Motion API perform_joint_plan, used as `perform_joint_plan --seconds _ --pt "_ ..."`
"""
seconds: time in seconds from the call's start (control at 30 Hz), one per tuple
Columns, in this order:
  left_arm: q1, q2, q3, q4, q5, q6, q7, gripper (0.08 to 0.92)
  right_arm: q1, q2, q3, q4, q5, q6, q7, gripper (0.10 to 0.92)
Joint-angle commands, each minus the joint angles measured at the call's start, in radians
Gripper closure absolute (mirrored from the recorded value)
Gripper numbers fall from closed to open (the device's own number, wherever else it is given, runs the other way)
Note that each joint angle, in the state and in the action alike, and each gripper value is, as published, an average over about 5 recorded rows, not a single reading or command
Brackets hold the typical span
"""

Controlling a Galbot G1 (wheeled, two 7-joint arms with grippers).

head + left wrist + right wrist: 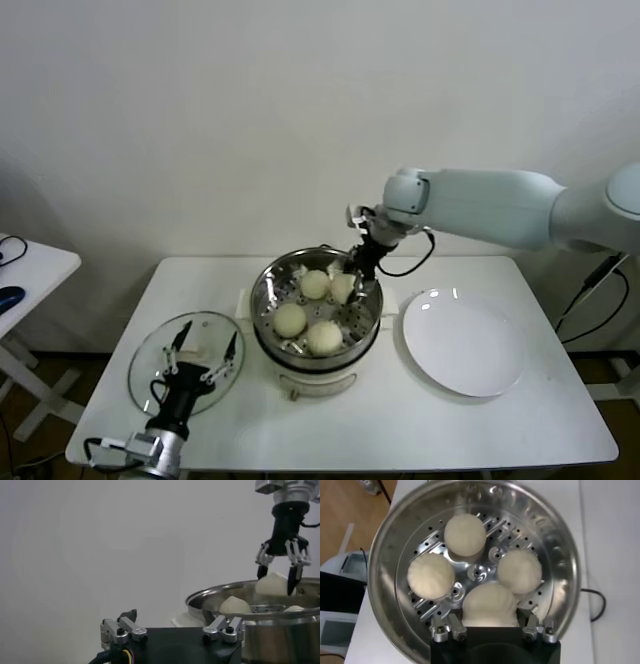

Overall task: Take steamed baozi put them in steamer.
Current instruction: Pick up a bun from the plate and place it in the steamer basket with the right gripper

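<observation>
**Inspector A:** Four steamed baozi (pixel 465 534) are inside the steamer (pixel 268 300), and we count three lying free on the perforated tray (pixel 479 572). The fourth bun (pixel 343 288) sits between the fingers of the right gripper (pixel 360 275), low over the pot's far side. From the left wrist view we judge those fingers to be closed around it, its underside at about rim level.

**Inspector B:** Agreed. Our main concern is the release. If the fingers part while the bun hangs above the tray, it could roll against a neighbour or settle tilted on one. Soft dough may also cling to a fingertip (pixel 293 586) and lift out as the arm rises.

**Inspector A:** We also note the fingers are near the steel wall; a careless withdrawal could knock the pot on its cream base.

**Inspector B:** Other containers: the white plate (pixel 463 343), just beside the steamer on the robot's right, holds nothing. The glass lid (pixel 187 360) lies flat on the table (pixel 420 420) on the left.

**Inspector A:** The left gripper (pixel 200 352) hovers above that lid, fingers spread wide, grasping nothing.
</observation>
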Motion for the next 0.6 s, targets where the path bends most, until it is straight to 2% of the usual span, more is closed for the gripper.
perform_joint_plan --seconds 0.03,0.6 --pt "-0.003 -0.002 0.003 0.004 0.0 0.001 0.001 0.177 -0.046 0.018 -0.015 -0.001 -0.007 -0.007 0.019 0.33" --pt "-0.019 -0.008 0.011 0.022 0.0 0.001 0.001 0.177 -0.047 -0.012 -0.019 -0.001 -0.041 -0.001 0.016 0.33"
